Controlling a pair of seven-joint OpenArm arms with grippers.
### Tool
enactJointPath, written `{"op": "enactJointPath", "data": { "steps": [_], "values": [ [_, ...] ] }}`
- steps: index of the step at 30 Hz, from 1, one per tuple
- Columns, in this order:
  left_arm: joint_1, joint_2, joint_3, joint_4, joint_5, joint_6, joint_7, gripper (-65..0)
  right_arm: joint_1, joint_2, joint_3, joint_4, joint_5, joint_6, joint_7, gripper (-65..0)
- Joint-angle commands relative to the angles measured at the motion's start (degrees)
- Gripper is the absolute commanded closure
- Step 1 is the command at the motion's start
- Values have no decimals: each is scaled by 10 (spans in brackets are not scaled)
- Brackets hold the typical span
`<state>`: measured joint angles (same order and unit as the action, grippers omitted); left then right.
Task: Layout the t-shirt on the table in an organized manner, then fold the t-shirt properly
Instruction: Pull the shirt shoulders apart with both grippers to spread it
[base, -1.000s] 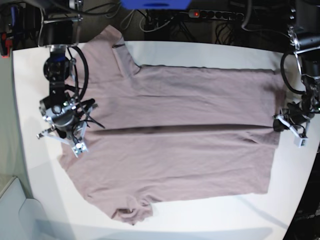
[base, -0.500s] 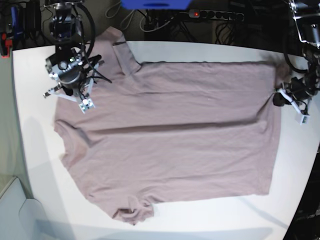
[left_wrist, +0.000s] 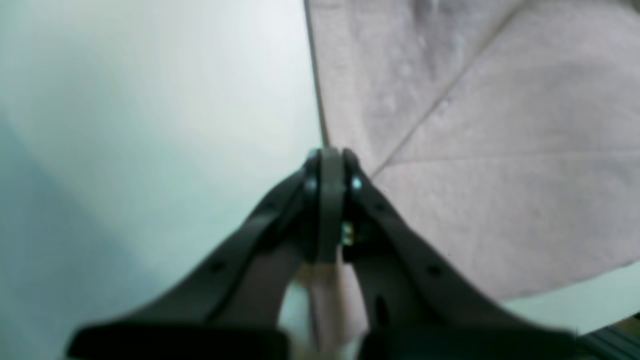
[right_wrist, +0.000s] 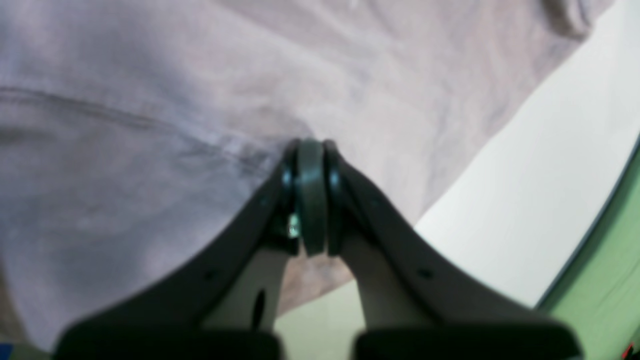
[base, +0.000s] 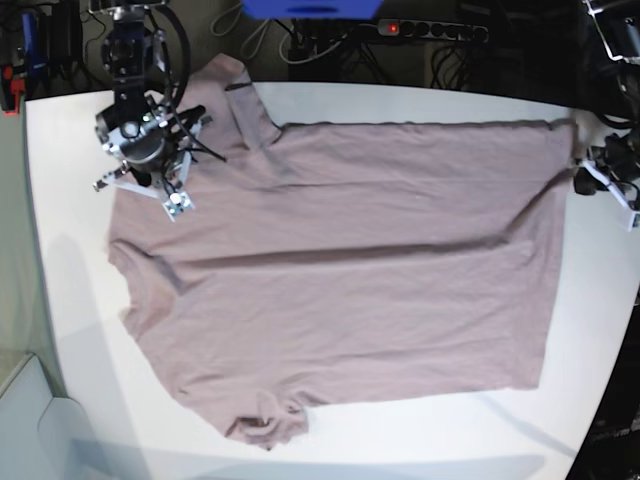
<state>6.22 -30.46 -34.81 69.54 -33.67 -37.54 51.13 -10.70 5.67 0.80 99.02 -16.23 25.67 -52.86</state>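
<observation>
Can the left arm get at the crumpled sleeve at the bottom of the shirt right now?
Probably not yet: the left gripper is shut on the t-shirt hem, far across from the crumpled sleeve.

Right arm housing (base: 130, 125): black, rounded joint casing with silver metal fittings.
Right arm cabling (base: 178, 55): black cables looping along the links.
Right arm bracket (base: 178, 203): small white printed piece with dark holes.
Right gripper (right_wrist: 311, 150): two dark matte fingers tapering to a rounded tip; grey-green pad strip between them; small round holes along each finger.
Left gripper (left_wrist: 330, 156): same dark tapered fingers; shiny screw heads either side of the tip; grey pad strip at centre.
Left arm bracket (base: 612, 190): white piece, black body behind it.
</observation>
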Motion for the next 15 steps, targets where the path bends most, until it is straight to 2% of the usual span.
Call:
{"op": "enactJointPath", "data": {
  "steps": [1,5,9,12,15],
  "values": [
    [-7,-19,-22,28,-9,-2,3,0,5,2,2,1,-1,3,12,0],
    [7,-17,-80,92,-9,-3,73,-25,4,1,4,-7,-1,3,21,0],
    [46,-12,-91,160,-9,-3,103,-152,5,1,6,-15,-1,3,21,0],
    [97,12,-93,203,-9,-3,99,-238,-5,4,7,31,-1,3,18,0],
    [133,46,-117,218,-9,-3,98,-241,-27,2,20,85,-1,3,17,0]
  ]
}}
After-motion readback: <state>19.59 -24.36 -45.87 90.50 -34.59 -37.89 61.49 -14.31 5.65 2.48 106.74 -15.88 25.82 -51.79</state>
